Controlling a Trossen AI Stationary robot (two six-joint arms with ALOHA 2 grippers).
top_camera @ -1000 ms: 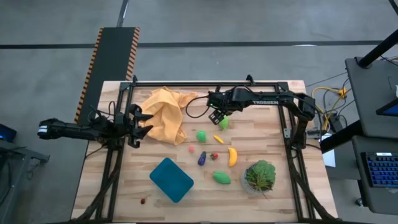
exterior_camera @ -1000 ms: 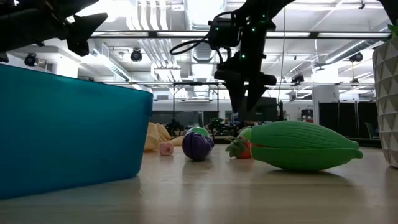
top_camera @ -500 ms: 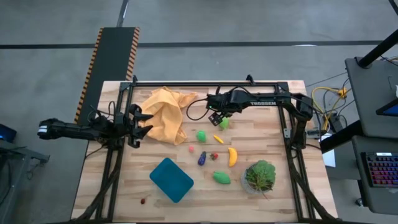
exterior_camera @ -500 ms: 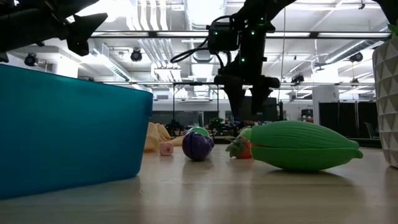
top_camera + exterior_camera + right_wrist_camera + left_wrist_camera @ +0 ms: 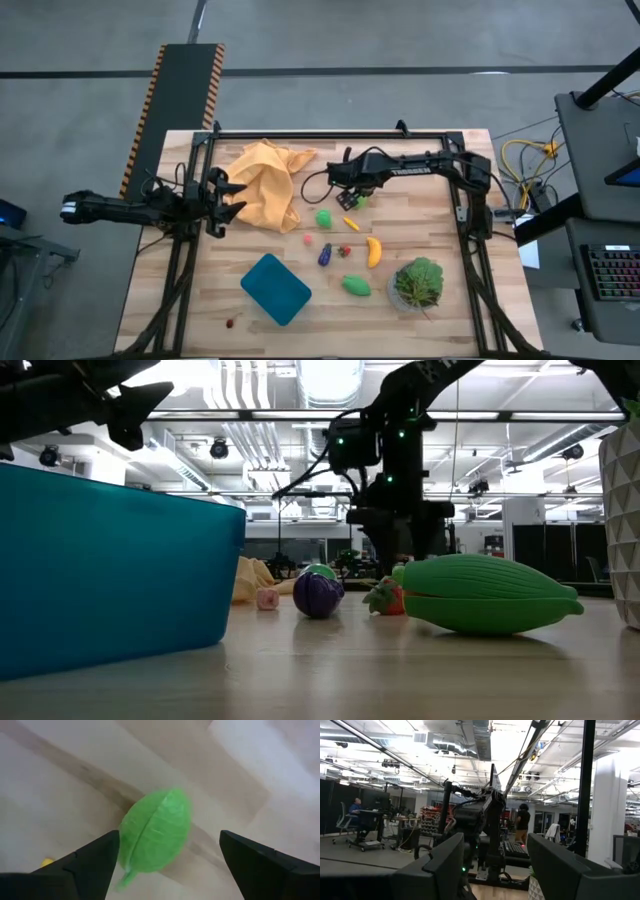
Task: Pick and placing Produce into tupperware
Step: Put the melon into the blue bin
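1. Your right gripper (image 5: 167, 862) hangs over a green leafy produce piece (image 5: 155, 830) lying on the worktop (image 5: 440, 235); jaws spread, nothing held.
2. Step: approach. Lower, then clamp.
3. Teal tupperware (image 5: 275, 288) sits well apart.
4. Left gripper (image 5: 228, 200) waits by the cloth (image 5: 265, 185), jaws released.

Only one marking is showing: pale lettering along the right arm (image 5: 415, 168) in the high view, where the arm is reaching over the far part of the worktop; it reads "TROSSEN". No other label, number or sign is showing legibly in any view.
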